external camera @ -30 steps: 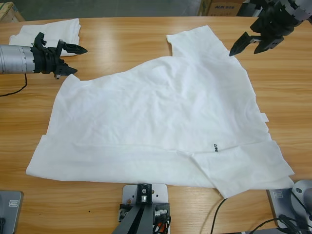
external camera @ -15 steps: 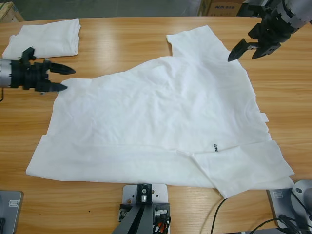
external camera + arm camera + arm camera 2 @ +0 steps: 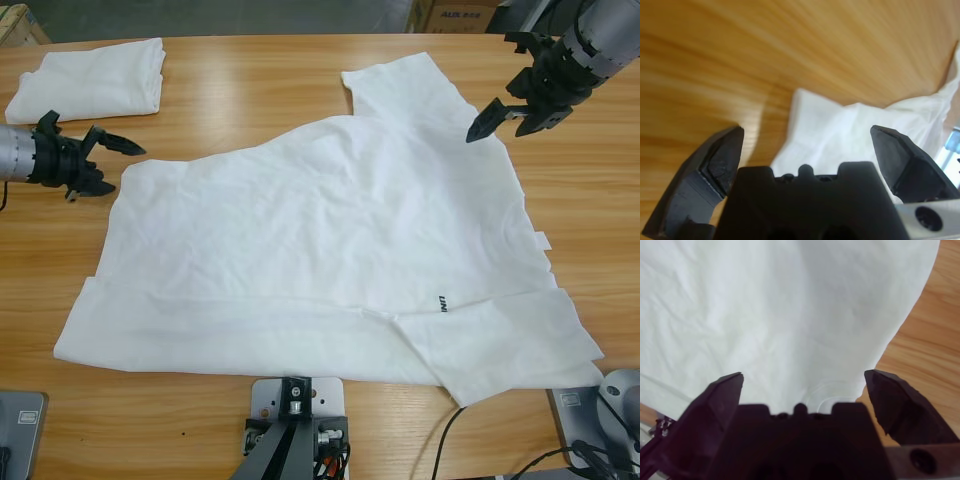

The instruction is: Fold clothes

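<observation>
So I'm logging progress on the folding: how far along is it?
Done: one folded T-shirt lies at the table's far left corner. In hand: nothing; the left claw and right claw are both open, near the edges of the spread T-shirt. Left: that shirt lies rumpled, only partly folded.

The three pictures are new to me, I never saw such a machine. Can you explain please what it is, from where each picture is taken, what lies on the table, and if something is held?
These are two robot arms at a long wooden table. The high view looks down from above. Each other picture comes from a camera on one arm's wrist, looking along its black tool.

The left tool enters from the left edge; the right tool comes from the upper right corner. Both are open and hold nothing.

A large white T-shirt lies spread out, partly folded over, with a tiny dark mark. A second white shirt, folded, lies in the far left corner.
</observation>
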Action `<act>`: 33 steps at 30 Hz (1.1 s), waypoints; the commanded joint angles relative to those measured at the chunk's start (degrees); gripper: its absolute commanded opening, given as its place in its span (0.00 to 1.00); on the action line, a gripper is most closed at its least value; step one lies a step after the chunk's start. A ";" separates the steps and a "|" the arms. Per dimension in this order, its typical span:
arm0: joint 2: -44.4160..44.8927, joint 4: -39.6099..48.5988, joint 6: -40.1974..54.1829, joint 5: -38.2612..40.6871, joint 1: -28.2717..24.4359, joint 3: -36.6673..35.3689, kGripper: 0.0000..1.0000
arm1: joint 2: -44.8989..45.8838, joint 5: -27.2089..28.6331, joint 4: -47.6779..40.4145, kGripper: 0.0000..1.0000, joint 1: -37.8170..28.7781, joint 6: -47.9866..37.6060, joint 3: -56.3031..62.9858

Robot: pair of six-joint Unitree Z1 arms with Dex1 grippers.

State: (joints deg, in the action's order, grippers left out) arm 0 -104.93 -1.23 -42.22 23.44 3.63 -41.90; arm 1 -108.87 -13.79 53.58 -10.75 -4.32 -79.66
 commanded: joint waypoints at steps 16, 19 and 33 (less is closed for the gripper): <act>-5.94 -14.67 9.38 12.35 3.04 1.06 0.00 | 2.26 0.34 -1.90 0.98 -0.50 -1.10 3.70; -6.25 -14.20 10.01 14.44 3.00 2.08 0.00 | 2.35 0.34 -2.15 0.98 -0.50 -1.50 3.51; -6.15 -10.81 10.86 18.59 0.43 7.18 0.00 | 2.57 0.34 -3.04 0.98 -0.50 -2.10 4.87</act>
State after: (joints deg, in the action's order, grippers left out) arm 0 -109.13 -13.18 -31.86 40.70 4.37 -36.80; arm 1 -108.77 -13.79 51.24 -10.75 -5.77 -76.83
